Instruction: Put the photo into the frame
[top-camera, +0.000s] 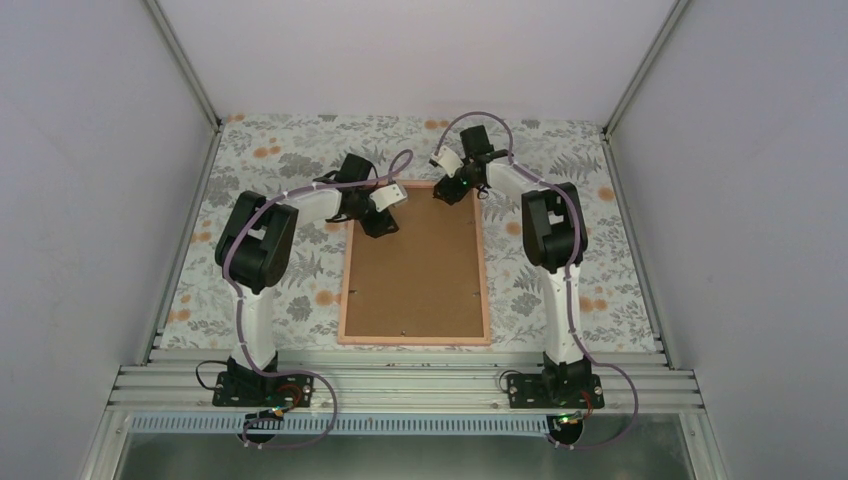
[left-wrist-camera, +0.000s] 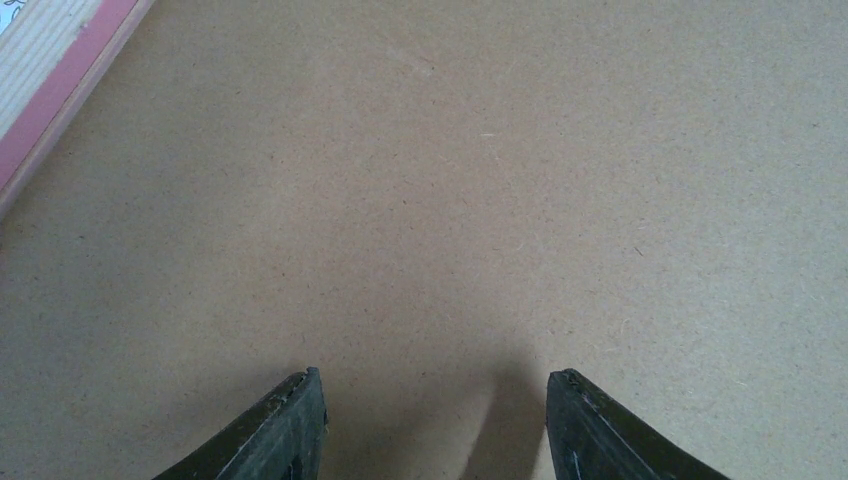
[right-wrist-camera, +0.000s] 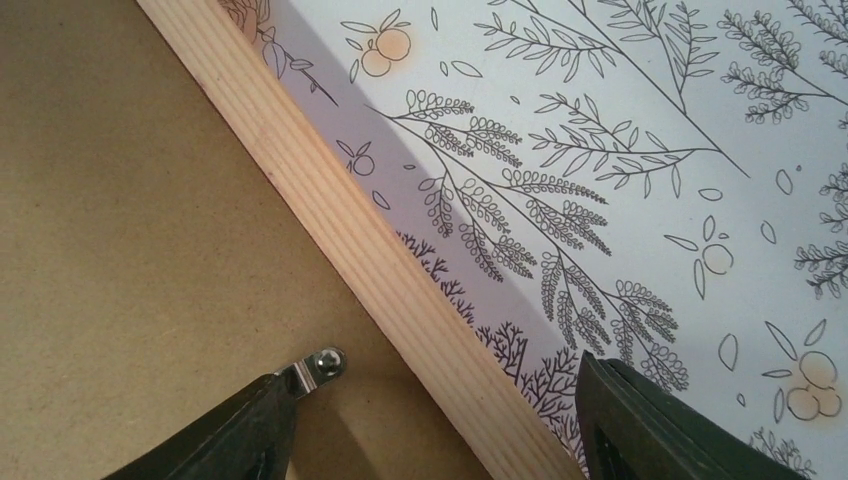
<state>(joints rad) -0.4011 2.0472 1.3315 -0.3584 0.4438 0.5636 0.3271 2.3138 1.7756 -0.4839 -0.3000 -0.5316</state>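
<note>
**A:** Start from the near edge. What's lying there?

**B:** The frame (top-camera: 415, 341) is flat on the flowered tablecloth (top-camera: 290, 290), back side up, with the brown backing board (top-camera: 415, 270) filling it. I can't see the photo anywhere. It may be under the board, but nothing shows that.

**A:** And the claws, farther back?

**B:** The left gripper (left-wrist-camera: 435, 385) hangs low over the board near the frame's far left corner, with its fingers parted and nothing between them. The right gripper (right-wrist-camera: 445, 375) is at the far right corner, spread wide and also empty. It straddles the wooden rail (right-wrist-camera: 380, 250), with one tip just beside a small metal clip (right-wrist-camera: 322, 364) at the board's edge and the other over the cloth.

**A:** So what could go wrong from here?

**B:** As I read it, the rail is the trouble. It sits between the right fingers, so closing them would pinch wood rather than the clip and could drag or tilt the whole frame. A tip that meets the clip at a slant may skid off and scrape the board. And if the left claw presses unevenly, the board could shift, and a print beneath it, if there is one, would slide askew unseen
</note>
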